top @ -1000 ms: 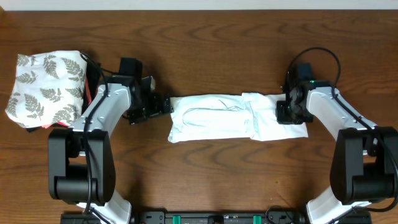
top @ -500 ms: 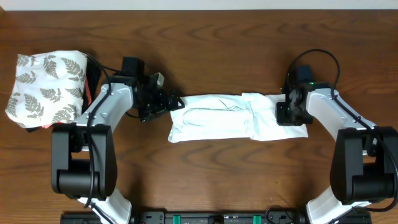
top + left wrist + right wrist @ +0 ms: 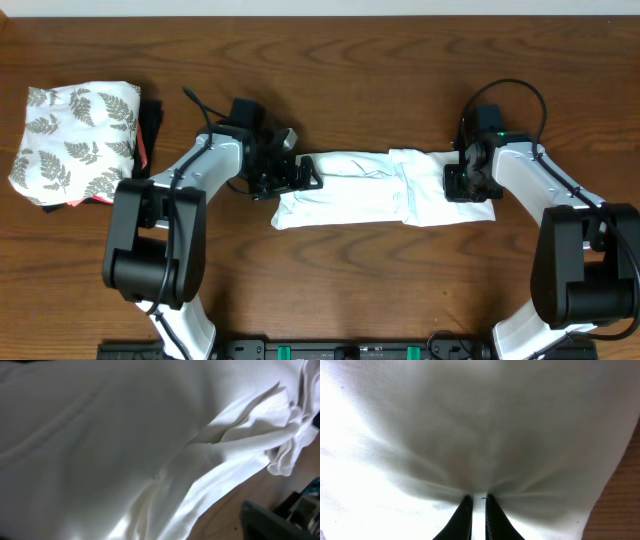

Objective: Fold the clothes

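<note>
Pincers and cloth, overhead + wrist views.

R gripper point(image 3: 479, 501): fingertips nearly together, pinching thin white fabric of T-shirt point(image 3: 480, 425); creases fan out from the nip; wood of table point(image 3: 626, 495) shows at one edge of that view. Seen from above, R gripper point(image 3: 462, 182) sits on the shirt's R end.

L gripper point(image 3: 303, 176): jaws wide apart at the shirt's L end, by its upper corner; nothing seen in its grasp; whether it touches the cloth cannot be told; one of its own fingers seen, blurred, at lower R of the L wrist view, which is nearly filled w/ T-shirt point(image 3: 125, 435), rumpled hem toward one corner.

T-shirt point(image 3: 350, 190): lies at table centre as a long folded band running L–R between the two grippers; a fold edge crosses it nearer the R end; surface lightly creased.

Table point(image 3: 350, 290): dark brown wood.

Far L, well apart from the shirt: folded white cloth w/ grey fern pattern point(image 3: 75, 140), resting on a dark garment point(image 3: 152, 118); red edge shows beneath.
</note>
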Available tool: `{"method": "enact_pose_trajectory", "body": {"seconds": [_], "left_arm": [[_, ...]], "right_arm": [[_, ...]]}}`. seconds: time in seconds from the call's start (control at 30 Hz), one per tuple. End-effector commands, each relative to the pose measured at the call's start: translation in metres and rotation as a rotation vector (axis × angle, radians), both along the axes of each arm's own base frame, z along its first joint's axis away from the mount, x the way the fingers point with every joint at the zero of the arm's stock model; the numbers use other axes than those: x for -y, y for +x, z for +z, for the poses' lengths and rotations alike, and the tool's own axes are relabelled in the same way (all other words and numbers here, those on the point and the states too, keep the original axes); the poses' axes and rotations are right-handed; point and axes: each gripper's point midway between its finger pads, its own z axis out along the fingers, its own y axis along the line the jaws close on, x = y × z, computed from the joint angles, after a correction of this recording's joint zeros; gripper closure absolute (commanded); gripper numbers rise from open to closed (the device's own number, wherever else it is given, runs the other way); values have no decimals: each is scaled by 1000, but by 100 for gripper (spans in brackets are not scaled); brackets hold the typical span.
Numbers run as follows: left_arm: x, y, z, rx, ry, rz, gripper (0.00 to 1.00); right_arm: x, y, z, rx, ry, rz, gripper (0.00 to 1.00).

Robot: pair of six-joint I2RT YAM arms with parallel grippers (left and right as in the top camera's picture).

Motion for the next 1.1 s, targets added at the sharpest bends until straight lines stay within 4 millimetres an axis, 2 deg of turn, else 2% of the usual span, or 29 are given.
{"method": "enact_pose_trajectory", "body": {"seconds": [0.0,0.17,0.27,0.3,0.43,0.6,0.7,0.93,1.07], "left_arm": [[-4,-17,-31,-77,56,-28,14],[-5,-17,-32,-76,60,-27,47],[-6,-17,-32,-75,62,-26,89],[-7,-16,-33,-73,69,-25,94],[-20,-13,-34,-62,126,-6,94],[-45,-1,-25,-22,182,51,94],[-57,7,-18,4,184,90,94],[-91,19,-9,33,216,180,94],[-120,24,-3,52,305,230,94]], "right_arm": [[1,-3,-4,-14,4,-10,91],[1,-3,-4,-15,4,-10,91],[1,-4,-4,-18,3,-10,91],[1,-4,-4,-18,4,-10,91],[1,-4,-4,-20,4,-10,91],[-4,-5,2,-26,29,11,90],[-9,3,21,0,55,32,90],[-11,36,86,149,62,43,85],[-11,43,98,183,63,41,84]]}}
